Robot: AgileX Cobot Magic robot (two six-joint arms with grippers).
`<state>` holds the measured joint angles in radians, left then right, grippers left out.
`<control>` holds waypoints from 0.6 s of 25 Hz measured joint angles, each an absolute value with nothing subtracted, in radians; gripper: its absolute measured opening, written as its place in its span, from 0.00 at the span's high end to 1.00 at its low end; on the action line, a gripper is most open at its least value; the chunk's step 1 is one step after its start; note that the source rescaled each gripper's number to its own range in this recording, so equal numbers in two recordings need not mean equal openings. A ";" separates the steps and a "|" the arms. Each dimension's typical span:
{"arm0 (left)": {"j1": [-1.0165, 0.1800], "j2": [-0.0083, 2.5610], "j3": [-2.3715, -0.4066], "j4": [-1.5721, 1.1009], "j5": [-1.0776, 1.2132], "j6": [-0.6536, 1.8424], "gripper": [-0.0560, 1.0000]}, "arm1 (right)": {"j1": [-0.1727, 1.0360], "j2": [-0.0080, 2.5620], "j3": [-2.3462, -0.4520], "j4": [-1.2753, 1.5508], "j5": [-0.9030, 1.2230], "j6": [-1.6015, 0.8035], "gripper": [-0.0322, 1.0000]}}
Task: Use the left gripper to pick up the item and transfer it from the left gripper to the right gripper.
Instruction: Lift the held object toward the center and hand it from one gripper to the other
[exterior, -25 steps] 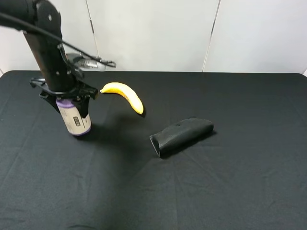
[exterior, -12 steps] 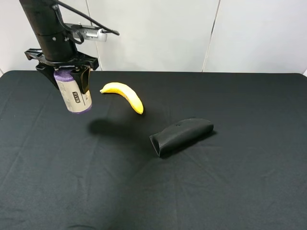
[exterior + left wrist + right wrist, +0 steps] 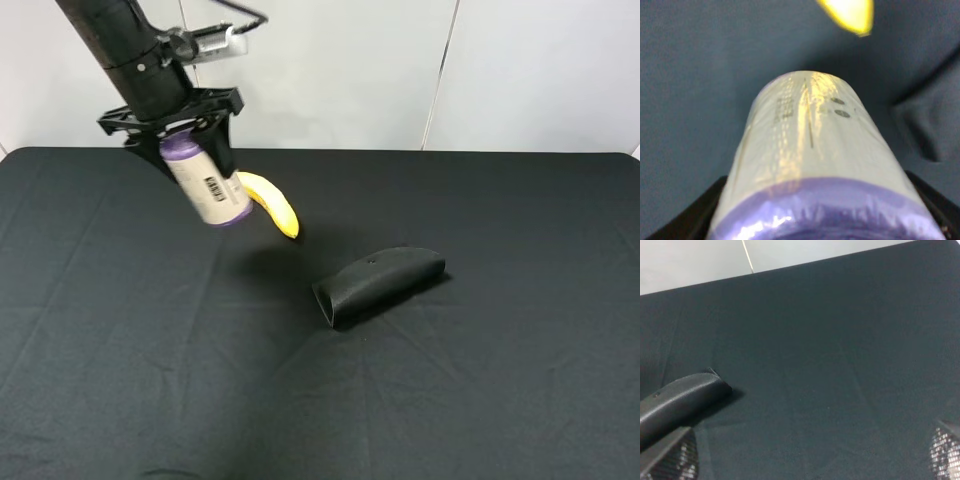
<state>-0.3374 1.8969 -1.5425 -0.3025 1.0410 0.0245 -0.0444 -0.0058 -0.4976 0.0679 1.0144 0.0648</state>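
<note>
Carried rightward, the item (image 3: 208, 188) seems clamped by the left gripper (image 3: 188, 158).

From above, the roll (image 3: 207, 187) covers the stem end of the banana (image 3: 277, 208). Its label print is too small to read, and the left arm (image 3: 128, 45) runs off the top edge. The left wrist view shows the roll blurred, its near end cut off. The right pincer (image 3: 807, 452) shows only blurred fingers (image 3: 672, 460) in two corners, and the pouch (image 3: 675, 405) is cut by the edge.
</note>
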 joint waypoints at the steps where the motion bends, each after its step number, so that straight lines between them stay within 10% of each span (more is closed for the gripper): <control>1: -0.337 1.897 -1.543 -0.333 1.038 0.037 0.94 | -0.044 -0.006 -0.498 0.068 1.014 0.065 0.00; 15: -0.362 1.897 -1.543 -0.757 1.034 0.270 0.94 | -0.044 -0.006 -0.498 0.068 1.014 0.065 0.00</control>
<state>-0.3625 1.8969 -1.5425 -0.7571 1.0342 0.2698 -0.0444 -0.0058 -0.4976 0.0679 1.0144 0.0648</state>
